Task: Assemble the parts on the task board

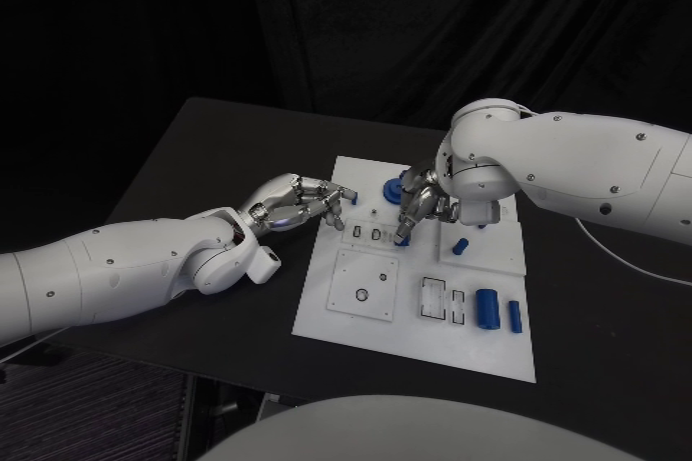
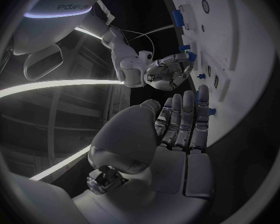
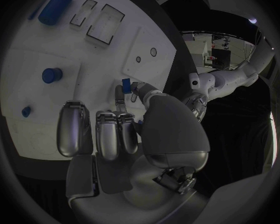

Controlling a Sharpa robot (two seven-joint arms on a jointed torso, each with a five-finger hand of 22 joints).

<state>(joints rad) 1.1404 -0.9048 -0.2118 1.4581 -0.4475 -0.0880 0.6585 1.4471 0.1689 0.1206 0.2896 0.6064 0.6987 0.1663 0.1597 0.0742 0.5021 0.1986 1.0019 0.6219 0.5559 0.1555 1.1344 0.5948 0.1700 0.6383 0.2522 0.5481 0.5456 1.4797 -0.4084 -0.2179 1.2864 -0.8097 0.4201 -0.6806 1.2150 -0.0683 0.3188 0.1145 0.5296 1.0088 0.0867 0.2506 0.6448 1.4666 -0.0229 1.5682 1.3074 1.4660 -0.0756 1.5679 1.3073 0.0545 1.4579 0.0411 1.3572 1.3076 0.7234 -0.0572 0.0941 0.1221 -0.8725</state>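
Your task board sits mid-table, white plate on black, long side running away from the robot

Right robot hand is down over the far part of the board, fingers pointing at the surface. In the right wrist view it pinches a small blue part between thumb and a fingertip, right at the board face by a row of small slots; the other fingers are curled alongside. In the head view that piece shows as a blue bit under the fingers, touching or almost touching the board, can't tell which

Left robot hand hangs at the board's left edge near the far corner, fingers loosely bent and apart, holding nothing. The left wrist view confirms: fingers extended toward the board edge, empty palm. A small blue part sits just beyond its fingertips on the board edge

Other parts you can see on the board:
- blue round piece at the far end, just beside the right hand
- short blue peg standing upright in the raised white plate mid-board, right of the slots
- two blue cylinders lying side by side near the right edge, next to the rectangular recesses
- square plate with a round hole on the left half
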